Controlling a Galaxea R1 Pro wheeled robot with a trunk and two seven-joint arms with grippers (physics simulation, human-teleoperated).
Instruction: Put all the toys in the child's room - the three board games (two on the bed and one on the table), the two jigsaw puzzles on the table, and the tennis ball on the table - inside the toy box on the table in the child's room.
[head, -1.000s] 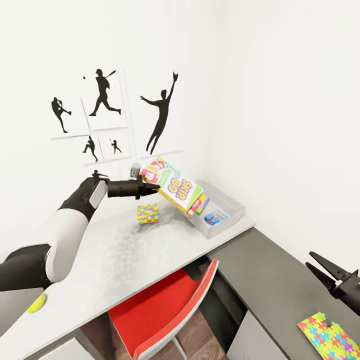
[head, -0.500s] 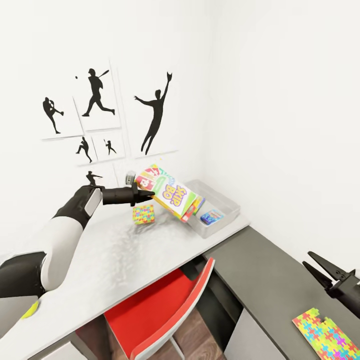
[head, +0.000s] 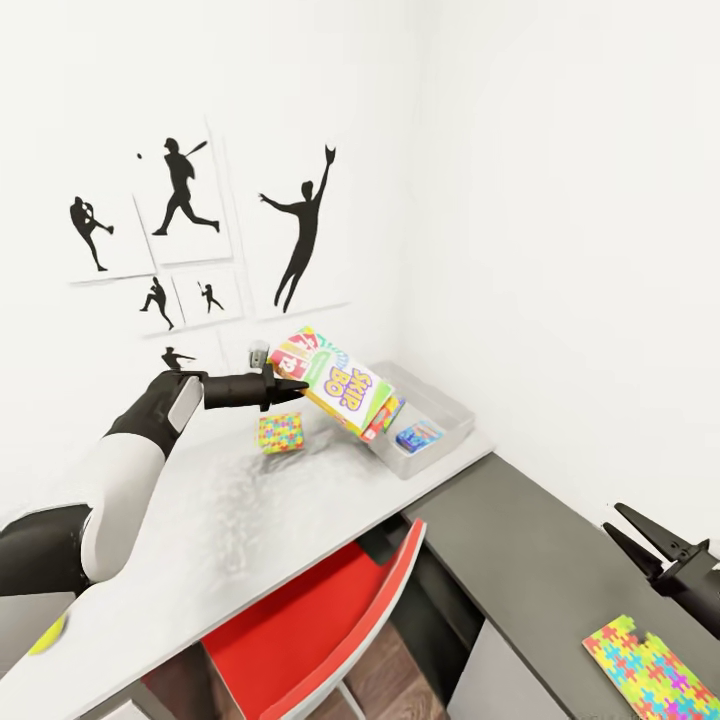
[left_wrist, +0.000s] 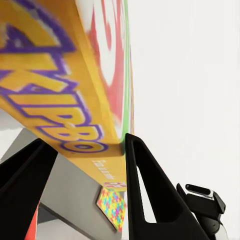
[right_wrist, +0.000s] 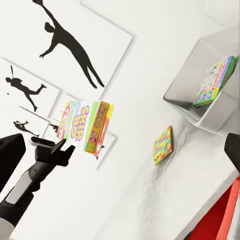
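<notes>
Gripping the Skip-Bo board game by its edge, my left gripper holds it tilted at the toy box's 9 o'clock. I count two jigsaw puzzles and one tennis ball; my right gripper hangs spread. Its wrist view shows another game lying inside the box.

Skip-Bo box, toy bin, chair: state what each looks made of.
Skip-Bo box: likely printed cardboard, slightly glossy; flat panels, sharp edges, bright print, held by the left gripper.
Toy bin: probably moulded plastic, pale grey and smooth; thin sloping walls, rounded rim.
Chair: seemingly hard plastic shell, uniform red with a soft sheen; legs unclear.
</notes>
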